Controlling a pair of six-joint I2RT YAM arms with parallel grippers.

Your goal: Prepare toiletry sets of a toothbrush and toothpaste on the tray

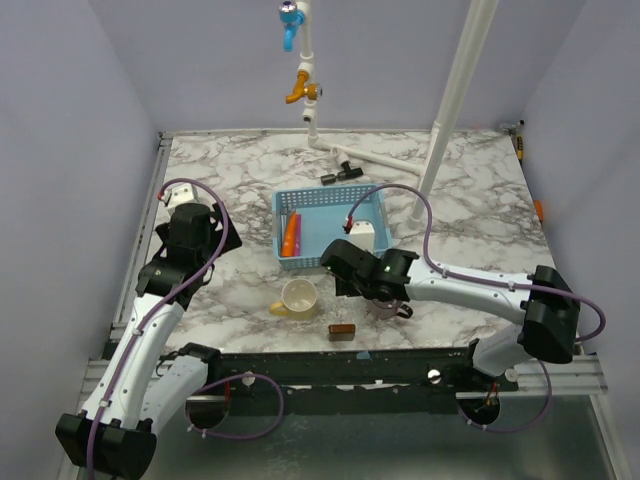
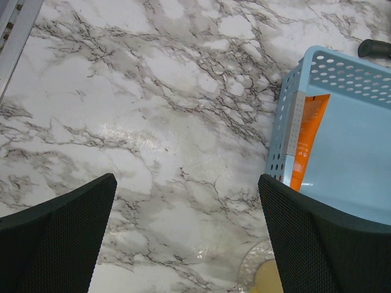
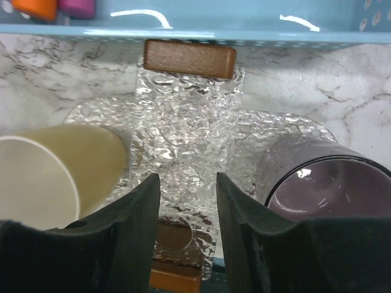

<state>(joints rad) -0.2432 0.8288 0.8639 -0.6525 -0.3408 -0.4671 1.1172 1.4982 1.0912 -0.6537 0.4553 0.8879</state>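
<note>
Two grippers showed. At the frame's left, the left gripper (image 2: 186, 182) hung wide open over the marble tabletop (image 2: 153, 91). At centre, the toothpaste (image 1: 289, 236) lay inside the blue basket (image 1: 330, 192). Lower right of it, the right gripper (image 3: 186, 183) stood partly open and empty, between a cream cup (image 3: 55, 177) and a purple cup (image 3: 317, 183).
</note>
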